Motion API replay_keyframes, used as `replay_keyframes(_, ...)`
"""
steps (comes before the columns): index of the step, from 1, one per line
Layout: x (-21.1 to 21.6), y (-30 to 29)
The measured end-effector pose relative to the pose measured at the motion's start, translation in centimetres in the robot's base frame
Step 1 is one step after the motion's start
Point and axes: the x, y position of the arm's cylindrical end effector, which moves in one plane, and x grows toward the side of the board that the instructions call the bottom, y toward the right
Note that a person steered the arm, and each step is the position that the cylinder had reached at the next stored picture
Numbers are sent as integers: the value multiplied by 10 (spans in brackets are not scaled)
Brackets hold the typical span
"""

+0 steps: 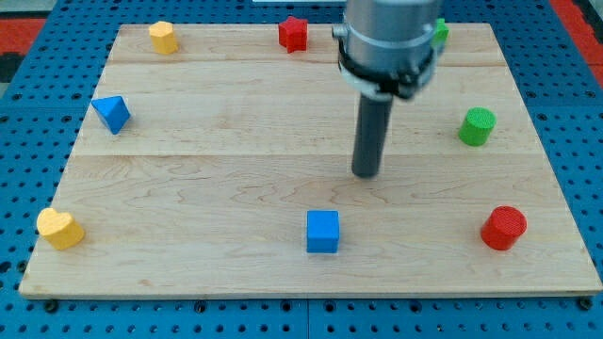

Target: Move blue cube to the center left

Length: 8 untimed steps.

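The blue cube sits on the wooden board near the view's bottom, a little right of the middle. My tip rests on the board above and to the right of the cube, with a clear gap between them. The rod rises from the tip to the grey arm body at the view's top.
A blue triangular block lies at the view's left. A yellow heart is at bottom left, a yellow block at top left, a red star at top middle. A green cylinder and red cylinder stand at right. A green block peeks out behind the arm.
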Motion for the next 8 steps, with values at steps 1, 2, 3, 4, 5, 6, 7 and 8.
replay_keyframes(1,60,32)
replay_keyframes(2,66,-61)
replay_keyframes(3,34,-128)
replay_keyframes(4,20,-156)
replay_keyframes(5,21,-163)
replay_keyframes(6,10,-226)
replay_keyframes(7,-31,-252)
replay_keyframes(8,-22,-243)
